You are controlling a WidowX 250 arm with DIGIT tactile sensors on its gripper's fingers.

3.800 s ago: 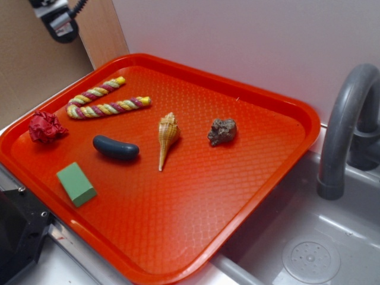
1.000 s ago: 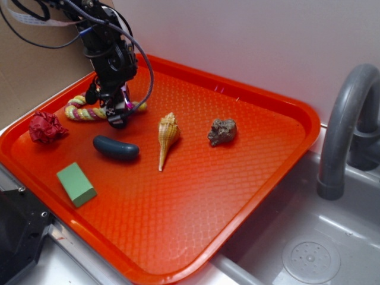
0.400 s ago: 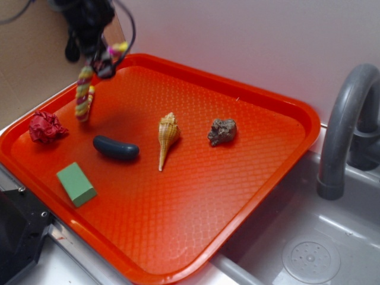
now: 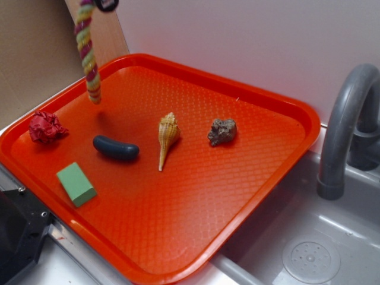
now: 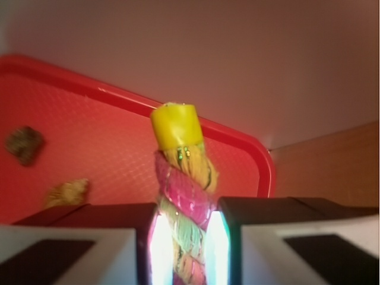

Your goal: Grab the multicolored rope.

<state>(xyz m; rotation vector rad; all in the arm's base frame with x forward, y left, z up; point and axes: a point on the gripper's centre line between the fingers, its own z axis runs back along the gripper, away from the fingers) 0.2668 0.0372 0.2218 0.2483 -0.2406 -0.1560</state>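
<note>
Gripper (image 5: 184,237) clamped on the multicolored rope (image 4: 88,50), fingers (image 5: 77,237) pressing both sides. Rope hangs clear above the red tray's (image 4: 279,104) rear left corner, yellow end cap uppermost in wrist view; seashell (image 4: 167,138) remains on tray

Orange-red textured plastic tray (image 4: 249,178) sits beside a grey sink basin (image 4: 309,249) with a grey curved faucet (image 4: 347,119). On the tray: crumpled red paper ball (image 4: 47,127), dark blue oblong capsule-shaped object (image 4: 115,148), green wedge-shaped block (image 4: 76,183), tan spiral seashell (image 4: 167,138), grey-brown rough rock (image 4: 222,131). All lie apart from one another.
</note>
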